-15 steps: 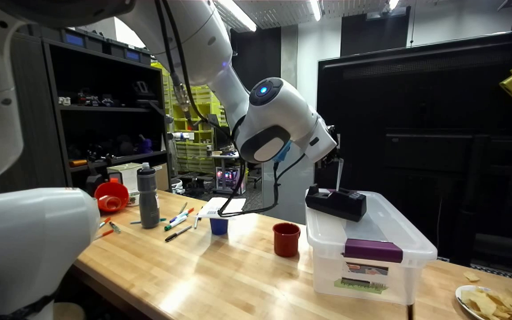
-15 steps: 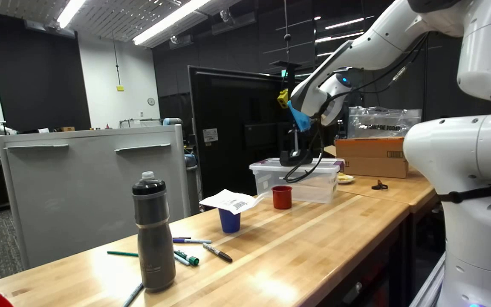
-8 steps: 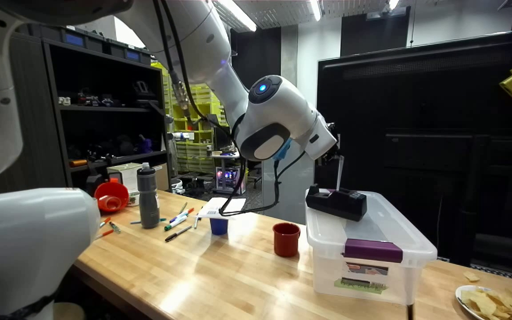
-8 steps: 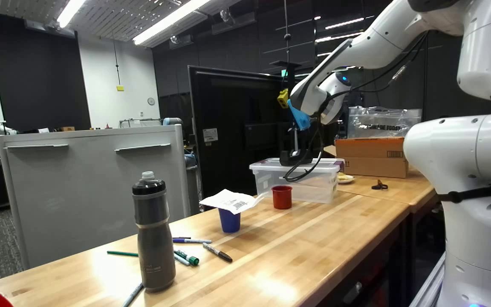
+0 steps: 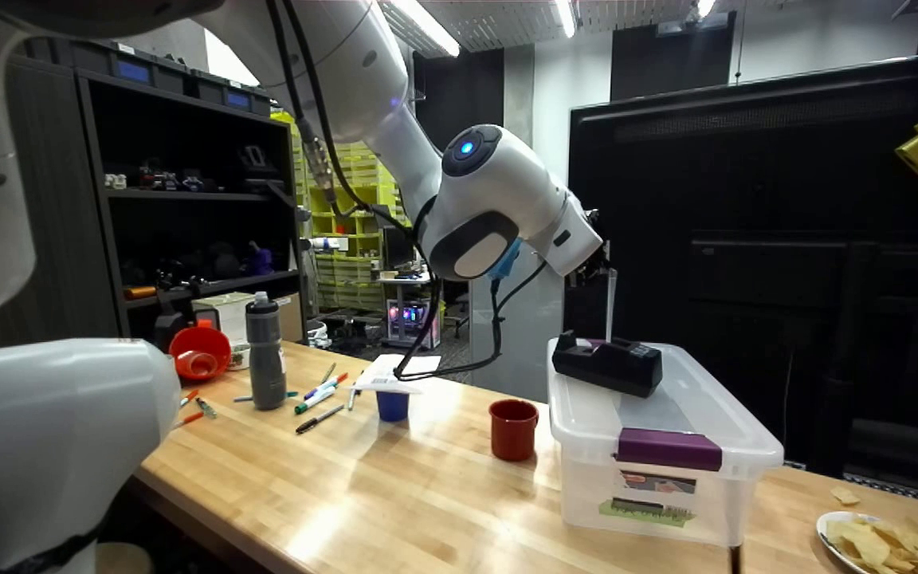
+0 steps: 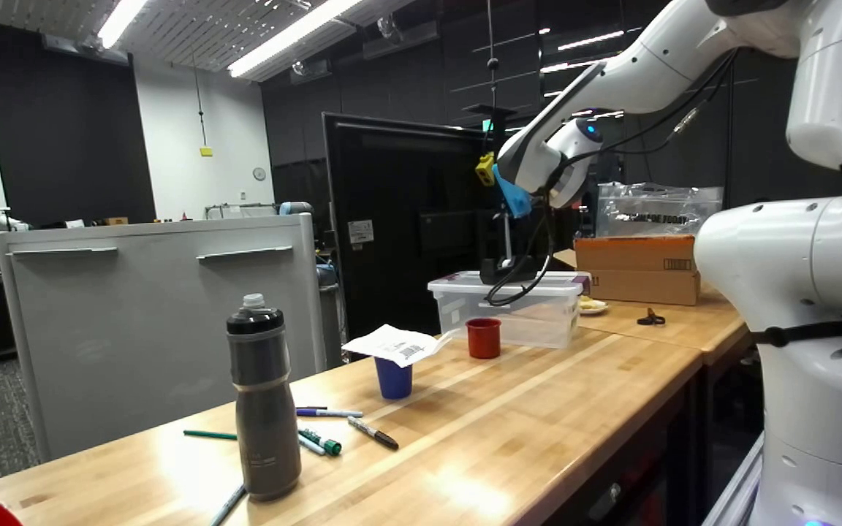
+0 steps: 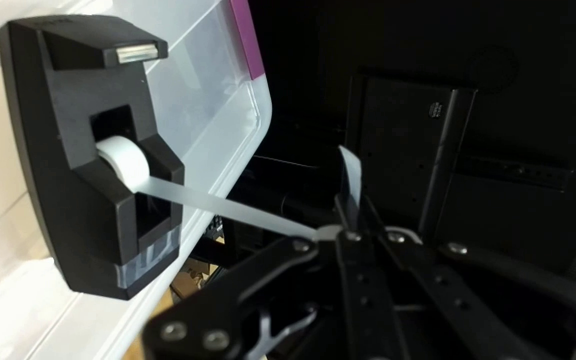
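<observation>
A strip of tape (image 7: 233, 210) stretches from a black tape dispenser (image 7: 28, 100) to my gripper (image 7: 359, 215), which is shut on it. The tape's loose end (image 7: 352, 172) sticks out past the fingertips. In the wrist view the white roll (image 7: 125, 162) shows in the dispenser's well. Both exterior views show the dispenser (image 5: 606, 365) resting on the lid of a clear plastic box (image 5: 586, 486). Above it, the taut tape (image 5: 611, 307) rises nearly upright to the gripper, whose fingers are hard to make out against the dark background there.
Beside the box stands a red mug (image 5: 513, 434). A blue cup (image 6: 394, 381) with a paper sheet (image 6: 395, 343) on top, a grey bottle (image 6: 267, 416) and several markers lie farther along the table. A plate of chips (image 5: 877, 546) sits beyond the box. Cables (image 6: 549, 248) hang from the arm.
My gripper has risen a little, and the tape strip between it and the dispenser looks longer. The dispenser has shifted very slightly on the lid.
</observation>
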Robot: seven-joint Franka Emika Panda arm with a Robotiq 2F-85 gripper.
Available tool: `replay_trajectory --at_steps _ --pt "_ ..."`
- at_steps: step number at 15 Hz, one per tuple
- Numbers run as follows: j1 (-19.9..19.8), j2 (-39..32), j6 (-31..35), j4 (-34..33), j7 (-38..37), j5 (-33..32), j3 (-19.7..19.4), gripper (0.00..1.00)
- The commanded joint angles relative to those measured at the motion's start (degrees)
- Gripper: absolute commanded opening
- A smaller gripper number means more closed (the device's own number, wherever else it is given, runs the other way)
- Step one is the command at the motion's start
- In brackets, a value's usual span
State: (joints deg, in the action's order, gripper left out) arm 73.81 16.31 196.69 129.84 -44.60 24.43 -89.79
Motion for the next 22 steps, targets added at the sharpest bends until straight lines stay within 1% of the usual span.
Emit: replay_trajectory --at_steps 1,10,22 --pt "-1.89 -2.48 1.19 -1.1 -0.81 0.81 2.61 0.0" --pt "-2.24 -4.27 1.35 -1.35 -0.73 0.83 3.99 0.0" --pt "-6.03 -5.87 2.0 -1.65 -0.49 0.86 7.8 0.0"
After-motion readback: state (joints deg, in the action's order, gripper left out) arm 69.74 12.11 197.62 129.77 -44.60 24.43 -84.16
